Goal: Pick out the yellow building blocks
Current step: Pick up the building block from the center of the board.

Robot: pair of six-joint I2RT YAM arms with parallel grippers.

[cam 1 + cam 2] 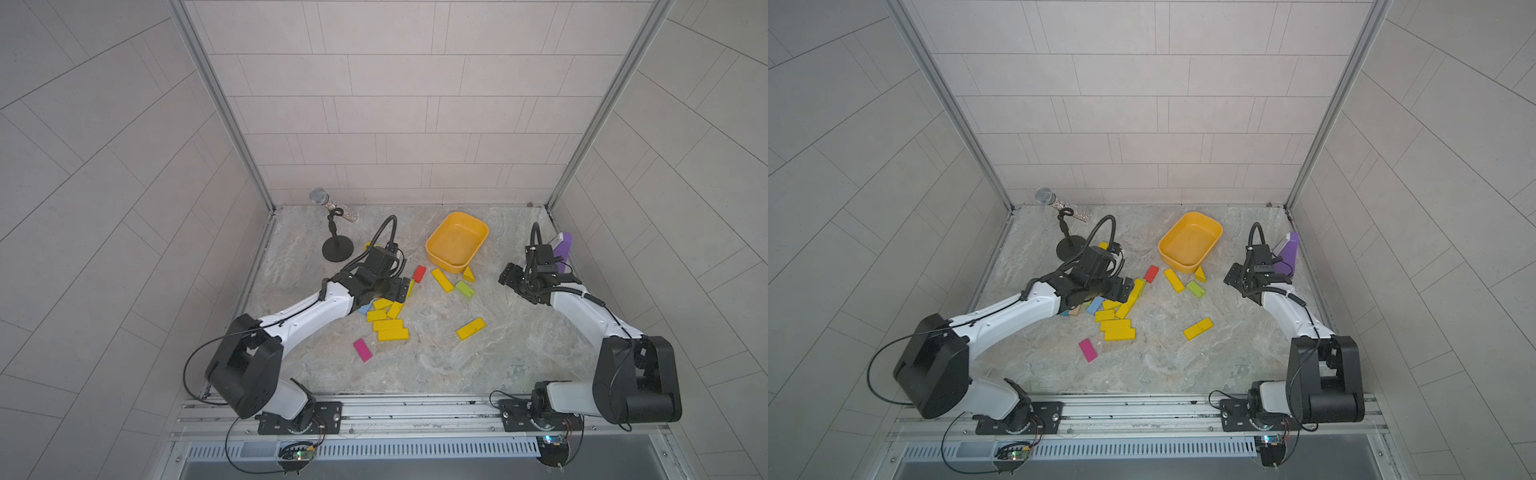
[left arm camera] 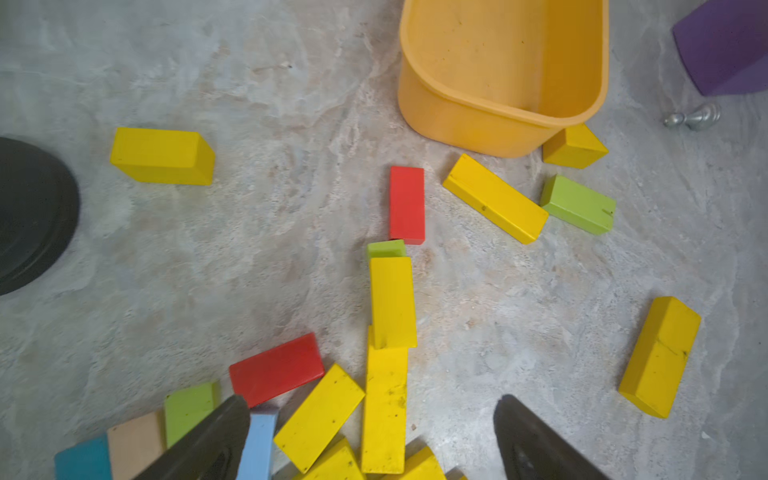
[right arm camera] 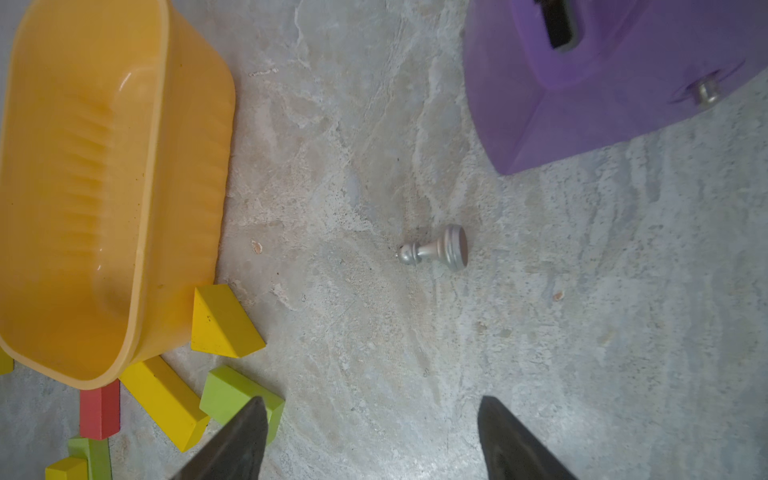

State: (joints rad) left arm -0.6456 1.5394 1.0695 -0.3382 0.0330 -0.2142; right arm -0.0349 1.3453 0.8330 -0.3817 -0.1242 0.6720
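Note:
Several yellow building blocks [image 1: 388, 324] lie in a loose pile at the table's middle left. The left wrist view shows the pile's bars [image 2: 384, 407] crossing one another. More lie apart: a bar [image 1: 441, 279] and a small wedge [image 1: 468, 274] by the orange-yellow tub [image 1: 456, 213], a lone bar [image 1: 471, 328], and one [image 2: 162, 156] near the stand base. My left gripper [image 1: 399, 289] hovers open over the pile's far edge [image 2: 372, 401], holding nothing. My right gripper [image 1: 509, 279] is open over bare table [image 3: 372, 401], right of the tub.
A microphone on a black stand [image 1: 334, 245] stands at the back left. A purple object [image 1: 563, 249] leans by the right wall. A small silver pawn [image 3: 436, 249] lies near it. Red [image 1: 419, 274], lime-green [image 1: 464, 289], magenta [image 1: 363, 350] and blue [image 1: 1095, 304] blocks are mixed in.

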